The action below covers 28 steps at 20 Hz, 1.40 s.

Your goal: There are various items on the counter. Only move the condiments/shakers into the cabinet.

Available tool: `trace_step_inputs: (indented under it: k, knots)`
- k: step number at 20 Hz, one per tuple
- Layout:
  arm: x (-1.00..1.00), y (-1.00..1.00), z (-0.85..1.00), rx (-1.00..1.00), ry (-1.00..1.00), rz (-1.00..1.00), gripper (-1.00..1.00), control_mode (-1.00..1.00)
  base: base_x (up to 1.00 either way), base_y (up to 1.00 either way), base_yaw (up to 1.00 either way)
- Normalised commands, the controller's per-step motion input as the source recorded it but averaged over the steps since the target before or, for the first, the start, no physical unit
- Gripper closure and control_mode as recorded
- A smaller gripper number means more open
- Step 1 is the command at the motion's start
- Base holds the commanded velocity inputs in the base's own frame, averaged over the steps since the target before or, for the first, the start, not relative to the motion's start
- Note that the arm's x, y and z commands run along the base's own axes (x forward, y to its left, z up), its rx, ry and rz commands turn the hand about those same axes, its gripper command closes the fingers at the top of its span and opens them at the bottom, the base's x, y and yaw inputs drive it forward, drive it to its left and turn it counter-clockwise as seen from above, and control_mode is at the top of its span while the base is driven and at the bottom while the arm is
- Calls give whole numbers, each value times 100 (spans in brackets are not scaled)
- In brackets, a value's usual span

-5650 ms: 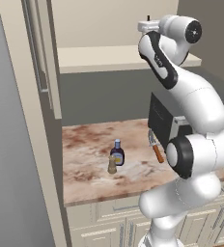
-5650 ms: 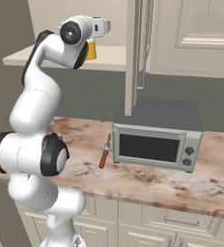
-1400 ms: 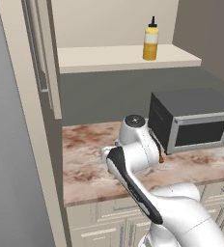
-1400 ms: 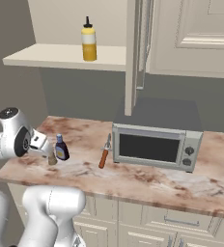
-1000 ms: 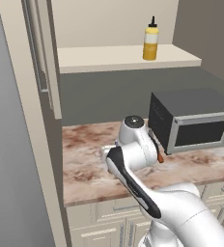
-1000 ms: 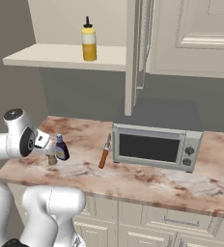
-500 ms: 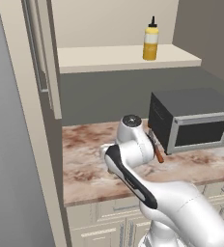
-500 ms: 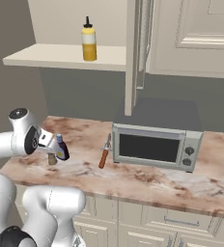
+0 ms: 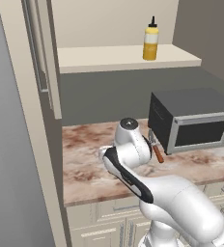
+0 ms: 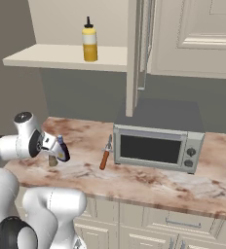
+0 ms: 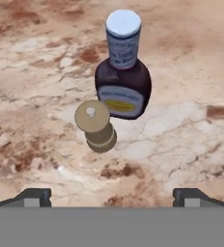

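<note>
Claw [image 11: 112, 195]: spread to its full width above the tabletop, holding nothing; its two small dark tips sit at 7 and 5 o'clock in the hand view.
Pepper shaker [image 11: 95, 125]: short, tan, rounded body with a flat round top and a pale stud in the middle; stands upright near the centre of the hand view, apart from both tips.
Dark bottle [image 11: 122, 82]: squat, glossy dark body, white cap, printed label with a yellow patch; at 1 o'clock from the pepper shaker, just beside it.
Yellow squeeze bottle [image 9: 150, 42]: smooth yellow body, dark nozzle; upright on the cabinet [image 9: 109, 57] shelf, a flat cream board, at 12 o'clock in the left base view.
Tabletop [image 11: 181, 125]: brown-and-white marbled stone, veined and mottled.
Stick-like item [image 10: 104, 157]: thin, orange-brown; lies just beside the microwave's [image 10: 159, 141] left front corner.
Microwave: boxy, grey, dark glass door.
</note>
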Motion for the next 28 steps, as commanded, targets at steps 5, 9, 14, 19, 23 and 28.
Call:
trace_step_inputs:
  k: [5,9,14,19,23,28]
  knots:
    - [8,9,-19,0,0,0,-100,-100,0,0,0]
    - [14,15,-11,0,0,0,-100,-100,0,0,0]
    - [19,4,-13,0,-4,0,-100,-100,0,0,0]
    - [17,0,-9,0,-5,0,-100,-100,0,0,0]
    - [15,0,-7,0,-2,0,-100,-100,0,0,0]
    - [8,0,-4,0,-2,0,-100,-100,0,0,0]
